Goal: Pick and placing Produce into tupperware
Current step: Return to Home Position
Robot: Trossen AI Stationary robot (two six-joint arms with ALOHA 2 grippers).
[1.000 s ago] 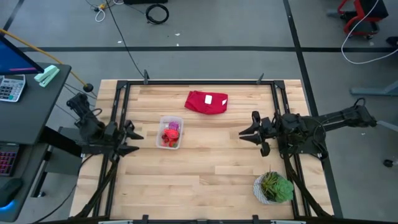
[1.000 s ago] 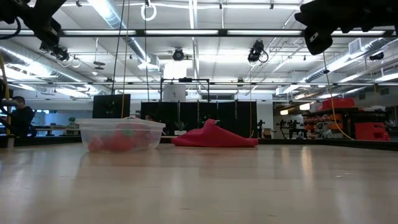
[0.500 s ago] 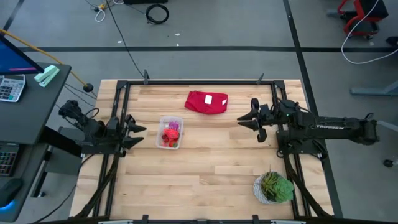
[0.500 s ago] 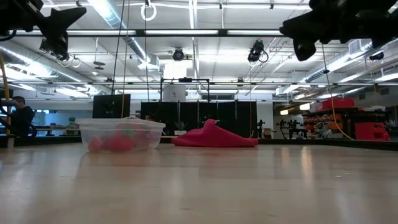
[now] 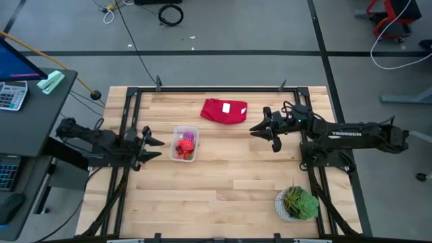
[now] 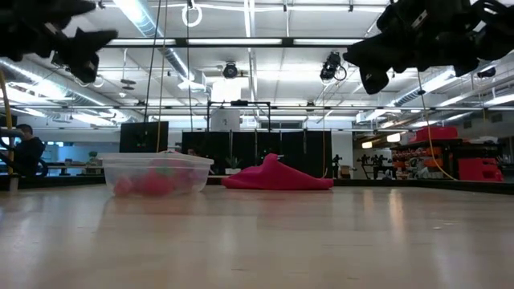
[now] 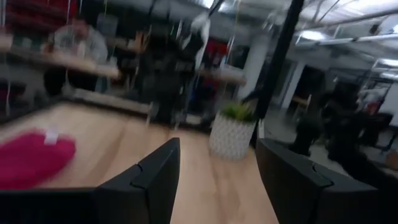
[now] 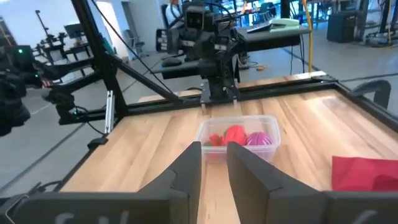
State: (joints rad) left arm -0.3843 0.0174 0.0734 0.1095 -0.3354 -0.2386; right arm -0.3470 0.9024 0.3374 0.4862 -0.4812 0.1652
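Observation:
The clear tupperware (image 5: 185, 143) stands on the table left of centre, also in the right wrist view (image 8: 239, 134) and the low view (image 6: 157, 174). Inside it lie the produce: red pieces (image 8: 233, 135) and a purple piece (image 8: 260, 139). My left gripper (image 5: 154, 147) hovers just left of the tub, open and empty, its fingers wide apart in the left wrist view (image 7: 217, 180). My right gripper (image 5: 262, 133) hovers right of the tub, above the table, open with a narrow gap (image 8: 214, 168) and empty. Both grippers sit high in the low view.
A folded red cloth with a white label (image 5: 224, 111) lies near the far edge, behind the tub. A green plant in a white pot (image 5: 297, 202) stands at the near right corner. Bare wood spans the table's middle and near side. A black frame borders the table.
My right gripper has moved toward the table's left and far edge, coming closer to the red cloth and the tub, with the arm stretched out. My left gripper has edged right, toward the tub. The tub and its contents have stayed put.

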